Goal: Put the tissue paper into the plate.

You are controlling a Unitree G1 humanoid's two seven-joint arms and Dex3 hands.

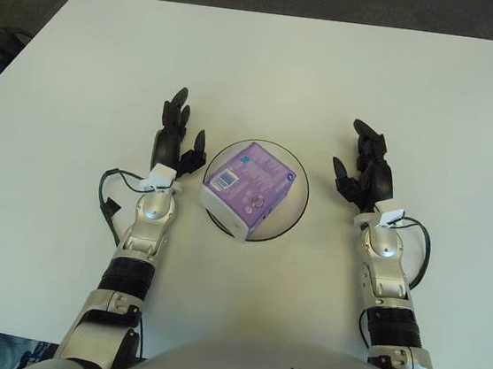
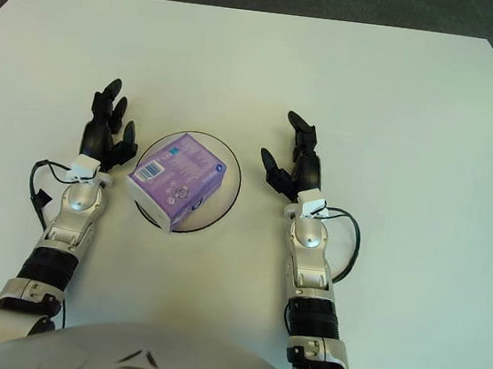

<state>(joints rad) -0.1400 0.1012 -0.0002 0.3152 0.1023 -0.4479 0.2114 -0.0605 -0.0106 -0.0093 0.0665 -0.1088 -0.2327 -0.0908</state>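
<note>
The tissue pack lay in the plate, with its near-left corner jutting past the rim over the surface. The left hand stood just beside the plate's left edge, fingers spread and holding nothing. The right hand stood to the right, apart from the plate, fingers likewise wide and empty.

The risk I saw was the overhang: a careless sweep of the left hand, so close to that corner, might catch the pack and drag it off the rim or shift the plate.

The pack covered most of the plate, so I could not tell whether it sat flat or propped on the edge
</note>
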